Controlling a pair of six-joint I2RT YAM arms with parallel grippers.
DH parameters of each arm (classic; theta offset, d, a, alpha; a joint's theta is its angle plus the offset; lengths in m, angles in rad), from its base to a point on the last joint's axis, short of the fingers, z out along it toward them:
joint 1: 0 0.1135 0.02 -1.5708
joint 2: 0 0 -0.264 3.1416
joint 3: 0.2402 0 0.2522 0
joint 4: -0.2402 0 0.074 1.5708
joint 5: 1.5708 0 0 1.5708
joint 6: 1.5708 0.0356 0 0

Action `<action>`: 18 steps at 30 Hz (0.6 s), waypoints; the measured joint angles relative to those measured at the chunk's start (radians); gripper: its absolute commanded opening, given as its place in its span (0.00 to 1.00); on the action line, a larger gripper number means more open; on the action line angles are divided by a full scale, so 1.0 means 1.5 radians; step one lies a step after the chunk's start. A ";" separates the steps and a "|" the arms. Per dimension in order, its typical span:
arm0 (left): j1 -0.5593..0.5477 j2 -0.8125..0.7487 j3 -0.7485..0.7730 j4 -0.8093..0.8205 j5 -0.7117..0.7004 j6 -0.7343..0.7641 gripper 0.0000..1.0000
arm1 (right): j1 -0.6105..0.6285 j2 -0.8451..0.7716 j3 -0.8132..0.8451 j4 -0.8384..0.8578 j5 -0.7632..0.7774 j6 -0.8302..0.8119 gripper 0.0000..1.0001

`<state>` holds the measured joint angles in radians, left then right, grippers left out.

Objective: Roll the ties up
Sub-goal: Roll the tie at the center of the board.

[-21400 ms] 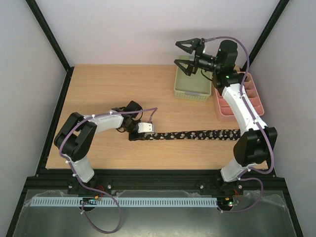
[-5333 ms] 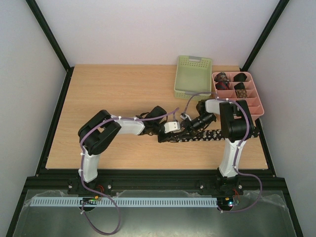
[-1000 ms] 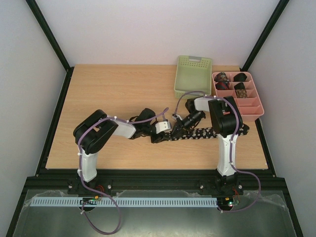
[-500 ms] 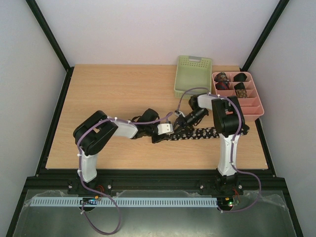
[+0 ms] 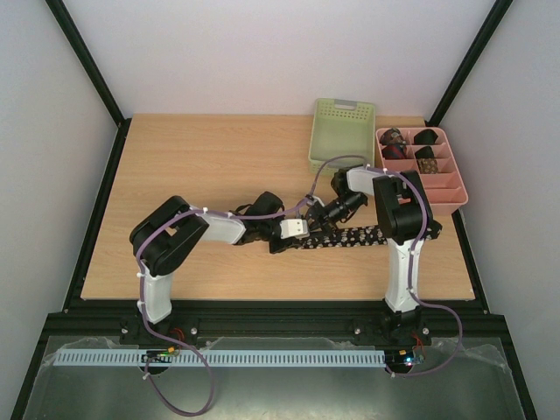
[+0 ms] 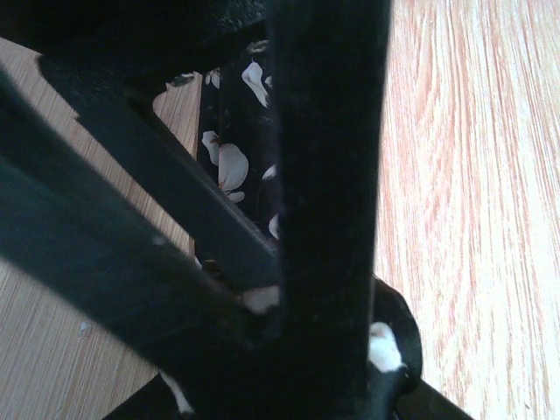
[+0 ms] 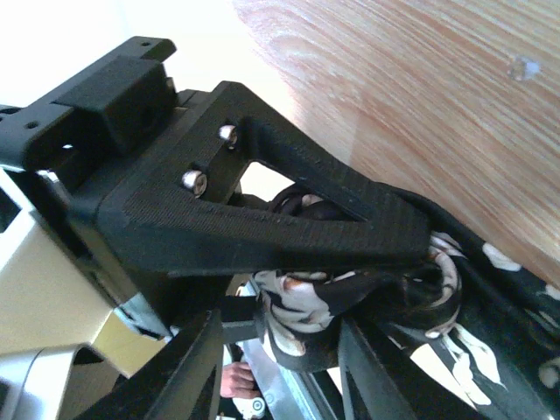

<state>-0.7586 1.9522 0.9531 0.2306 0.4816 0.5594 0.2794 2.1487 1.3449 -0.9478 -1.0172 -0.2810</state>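
Observation:
A long black tie [image 5: 350,236] with pale dots lies flat on the wooden table [image 5: 192,166], running right toward the right arm's base. Its left end is wound into a small roll [image 7: 308,325]. My left gripper [image 5: 296,229] is shut on that roll; in the left wrist view the left gripper [image 6: 271,306] fills the frame, with dotted fabric [image 6: 229,164] behind it. My right gripper [image 5: 315,216] meets the roll from the right. In its own view the right gripper [image 7: 280,339] is open, one finger on either side of the roll.
A pink divided tray [image 5: 448,198] at the back right holds small rolled ties [image 5: 411,150] in its far compartments. A pale green basket [image 5: 339,163] stands beside it, just behind the grippers. Black frame rails border the table.
My right gripper has gone from shut to open and drawn slightly back. The left gripper has narrowed onto the roll. Since the oldest frame, the flat part of the tie has shortened.

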 measured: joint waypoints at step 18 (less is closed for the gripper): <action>0.019 -0.022 -0.027 0.001 0.018 -0.035 0.76 | -0.039 -0.009 -0.050 0.060 0.092 0.035 0.01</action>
<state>-0.7300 1.9190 0.9123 0.2321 0.5087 0.5064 0.2207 2.1349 1.2701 -0.8577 -0.8791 -0.2283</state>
